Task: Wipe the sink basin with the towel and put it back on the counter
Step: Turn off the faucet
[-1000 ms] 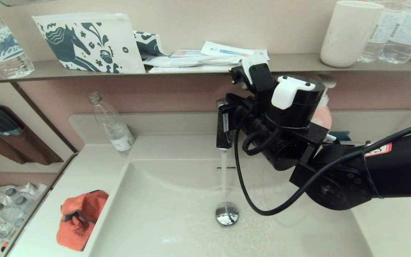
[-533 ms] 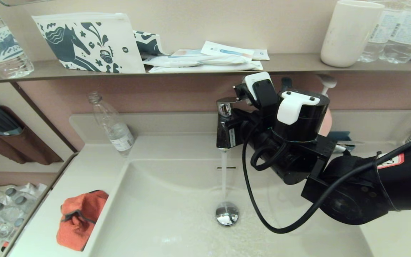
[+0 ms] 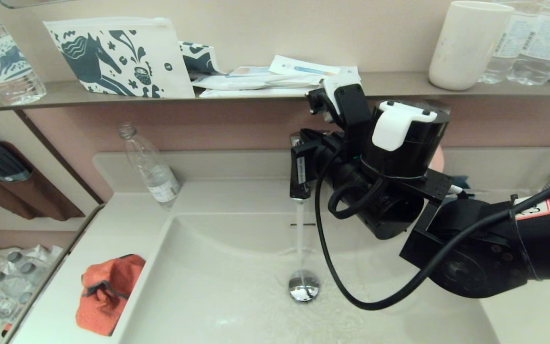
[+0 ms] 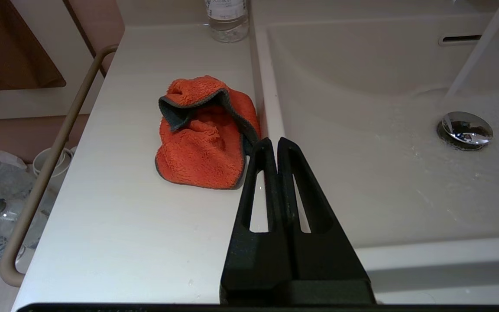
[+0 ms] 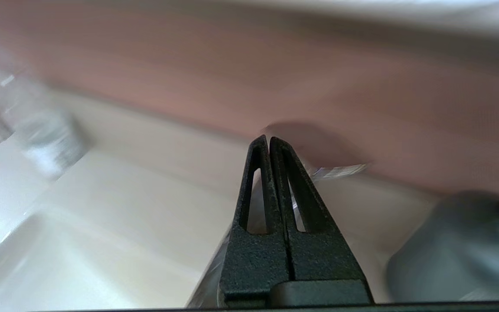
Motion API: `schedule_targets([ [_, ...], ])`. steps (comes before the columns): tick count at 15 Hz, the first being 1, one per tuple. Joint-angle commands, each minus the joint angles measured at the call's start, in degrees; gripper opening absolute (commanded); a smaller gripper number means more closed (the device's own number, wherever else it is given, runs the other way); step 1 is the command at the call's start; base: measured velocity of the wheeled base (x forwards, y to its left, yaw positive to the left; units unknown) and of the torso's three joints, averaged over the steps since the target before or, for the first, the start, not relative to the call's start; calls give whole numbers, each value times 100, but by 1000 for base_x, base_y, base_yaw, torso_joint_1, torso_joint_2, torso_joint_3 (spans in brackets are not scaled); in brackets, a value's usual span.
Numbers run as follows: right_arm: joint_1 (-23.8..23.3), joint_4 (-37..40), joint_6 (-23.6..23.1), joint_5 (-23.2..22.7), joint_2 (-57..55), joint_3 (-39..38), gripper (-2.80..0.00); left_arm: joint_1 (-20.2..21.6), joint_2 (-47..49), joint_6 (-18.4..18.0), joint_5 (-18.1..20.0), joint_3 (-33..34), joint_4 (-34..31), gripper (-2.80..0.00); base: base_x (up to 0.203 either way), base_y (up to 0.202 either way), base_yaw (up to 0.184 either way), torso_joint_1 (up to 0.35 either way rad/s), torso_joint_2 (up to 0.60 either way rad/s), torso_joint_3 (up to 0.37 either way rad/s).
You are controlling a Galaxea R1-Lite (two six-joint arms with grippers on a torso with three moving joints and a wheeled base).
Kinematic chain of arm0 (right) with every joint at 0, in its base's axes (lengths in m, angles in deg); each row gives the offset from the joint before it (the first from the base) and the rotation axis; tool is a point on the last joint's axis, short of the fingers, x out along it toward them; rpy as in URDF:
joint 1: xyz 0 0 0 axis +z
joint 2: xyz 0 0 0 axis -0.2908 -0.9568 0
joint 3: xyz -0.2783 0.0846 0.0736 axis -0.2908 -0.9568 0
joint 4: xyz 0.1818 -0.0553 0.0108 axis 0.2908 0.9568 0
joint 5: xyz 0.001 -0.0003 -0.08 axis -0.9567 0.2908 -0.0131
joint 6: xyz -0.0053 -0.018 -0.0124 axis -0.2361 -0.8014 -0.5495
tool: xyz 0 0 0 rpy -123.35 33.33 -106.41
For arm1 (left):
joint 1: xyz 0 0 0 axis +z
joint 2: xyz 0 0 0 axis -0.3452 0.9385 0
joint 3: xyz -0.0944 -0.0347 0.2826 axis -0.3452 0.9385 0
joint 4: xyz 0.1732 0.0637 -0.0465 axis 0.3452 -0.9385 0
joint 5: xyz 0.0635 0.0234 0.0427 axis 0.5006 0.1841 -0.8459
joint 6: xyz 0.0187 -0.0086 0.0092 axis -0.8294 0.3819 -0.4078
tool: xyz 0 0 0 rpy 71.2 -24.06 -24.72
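A small, soft orange-red towel with dark grey edge trim [image 4: 204,138] lies crumpled on the smooth off-white desk [image 4: 124,225], just beside the left rim of the glossy off-white sink basin [image 3: 237,286]. It looks light and limp, likely easiest to pinch at its raised folded ridge. The left gripper [image 4: 274,147] hovers just beside the towel, fingers pressed together, holding nothing. The right gripper [image 5: 268,143] is at the chrome tap [image 3: 299,172] behind the basin, fingers together and empty; contact with the tap is unclear. Water runs from the tap onto the round chrome drain stopper [image 3: 303,287].
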Motion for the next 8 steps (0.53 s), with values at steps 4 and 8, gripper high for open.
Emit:
schedule_targets([
  [4, -357, -6, -88, 2, -287, 492, -280, 2, 7, 0, 0, 0, 3, -280, 0, 0, 0, 0, 0, 0],
  [8, -563, 193, -103, -56, -364, 546, -280, 2, 7, 0, 0, 0, 3, -280, 0, 0, 0, 0, 0, 0],
])
